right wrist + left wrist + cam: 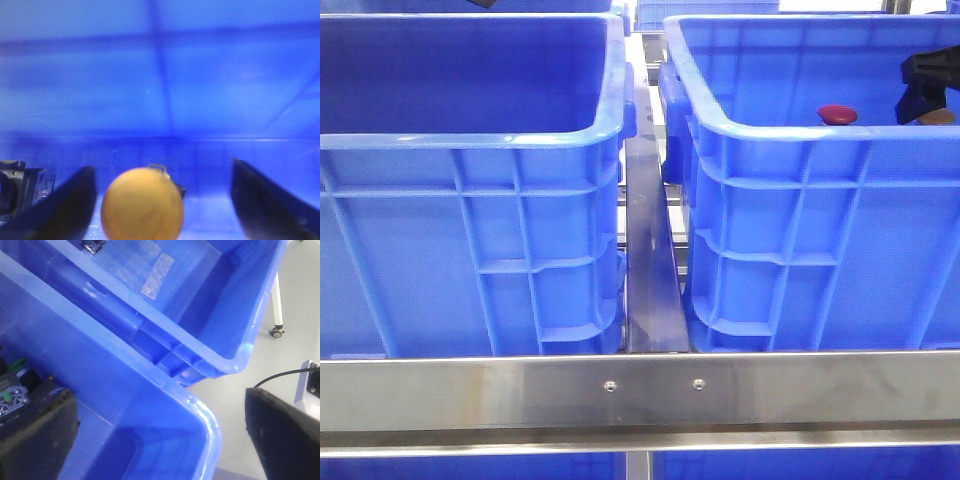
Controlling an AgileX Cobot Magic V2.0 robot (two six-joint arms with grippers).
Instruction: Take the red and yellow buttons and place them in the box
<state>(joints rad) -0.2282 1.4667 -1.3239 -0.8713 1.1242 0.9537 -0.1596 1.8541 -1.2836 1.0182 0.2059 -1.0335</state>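
Right jaws: spread wide on the right gripper (160, 210), both dark fingers (65, 210) apart from anything; nothing is pinched.
Yellow button (142, 205): sits between the spread right fingers, nearer the one on the side of the dark parts; whether it touches that finger cannot be told. Its domed cap faces the wrist camera, blurred, with a small metal part showing just behind it.
Red button (837, 114): dark red cap visible in the front view inside the right-hand crate, beside the right gripper (930, 90) and apart from it.
Right-hand crate (790, 180): blue, ribbed outer walls, thick rim; it holds both buttons and the right gripper reaches into it. A vertical rib shows on the inner wall beyond the right fingers.
Dark parts (20, 185): black and grey pieces lying on the crate floor just outside one right finger.
Left jaws: spread wide on the left gripper (165, 440), black pads (285, 435) far apart, gripping nothing.
Left-hand crate (470, 200): blue, its rounded corner rim lies between the left fingers.
Components (20, 385): black, green and grey parts inside that crate, just beside one left pad.
Steel rail (640, 390): runs across in front of both crates.
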